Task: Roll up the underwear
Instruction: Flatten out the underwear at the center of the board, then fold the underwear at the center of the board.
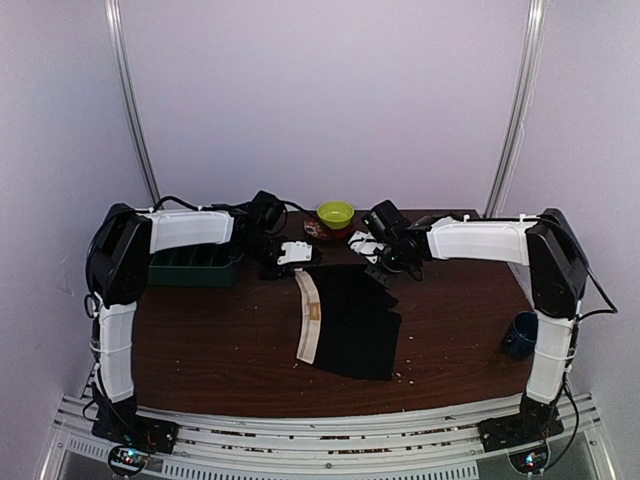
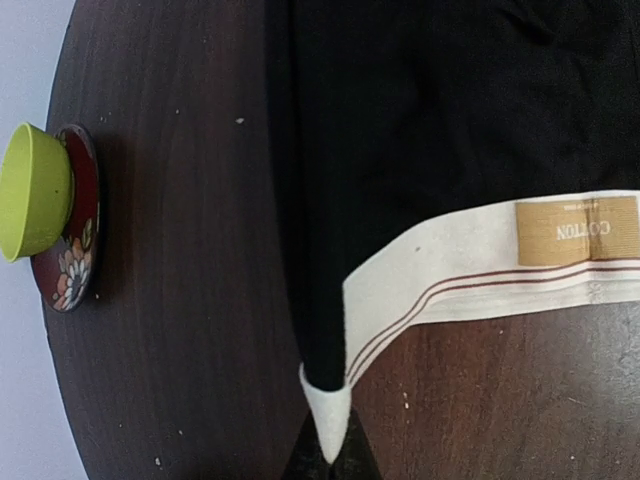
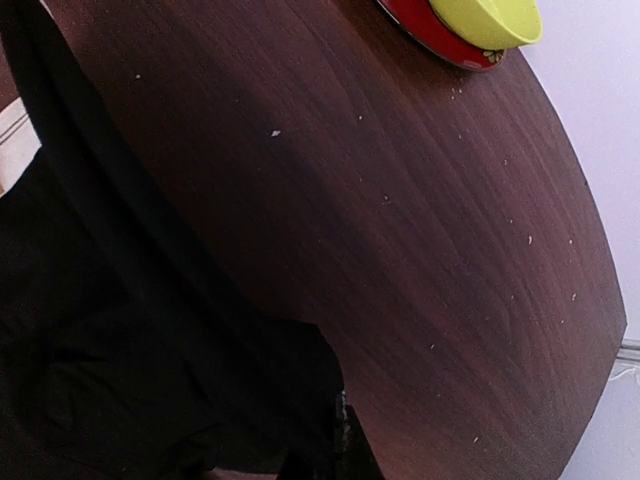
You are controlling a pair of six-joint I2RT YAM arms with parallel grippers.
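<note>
**Underwear [image 1: 350,325] pinned at its far corners, ready for the roll**

Black underwear lies flat at the middle of the table [image 1: 200,330], its cream waistband [image 2: 480,260] running down the left side. The left claw [image 2: 327,452] is closed narrowly on the far tip of that waistband. The right claw [image 3: 340,445] looks clamped on the black hem at the opposite far corner, though dark fabric against dark fingers makes this harder to read. Holding both far corners would keep the edge taut and level, probably so the cloth can be turned over evenly toward the near side.

Behind the garment a lime bowl [image 1: 335,212] sits on a red flowered plate [image 2: 72,255], with nothing visible inside it. A green divided tray [image 1: 195,268] rests under the left arm, its compartments too dark to judge. A blue cup [image 1: 520,335] stands well apart at the right edge, its contents hidden.
</note>
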